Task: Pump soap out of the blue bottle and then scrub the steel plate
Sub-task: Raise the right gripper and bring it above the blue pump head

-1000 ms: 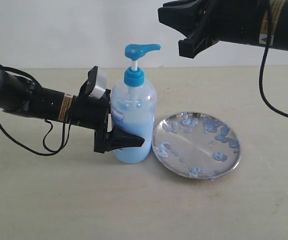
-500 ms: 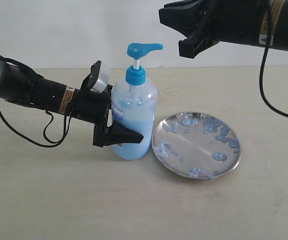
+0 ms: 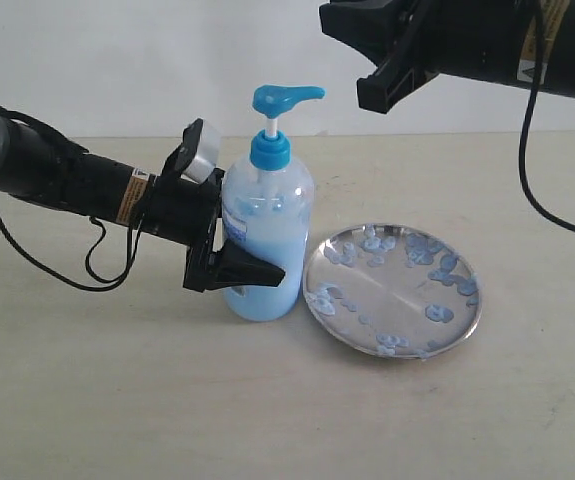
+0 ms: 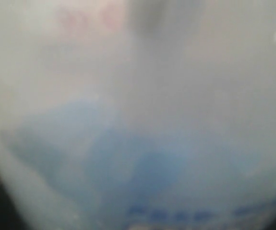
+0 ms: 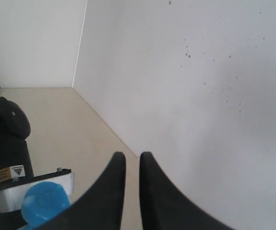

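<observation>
**Bottle braced by one arm, pump head free for the other**

We see the blue bottle standing upright on the table, just beside the steel plate, whose shiny face is dotted with soap. The left gripper is clamped around the bottle's lower body; its wrist camera shows only blurred plastic and pale liquid pressed close. The right gripper hangs above and to the plate's side, fingers drawn narrow with a slim gap and nothing between them.

We judge the bottle fairly heavy, being well filled, with thin clear walls that may flex and feel slick under a hard squeeze. A low hold on the body suits it, keeping the base planted. The pump head sits on a slender white stem and looks stiff but springy, so we would press squarely on its flat top, not the spout, to avoid tipping the bottle. The plate is light, rigid and likely slippery when soaped.
</observation>
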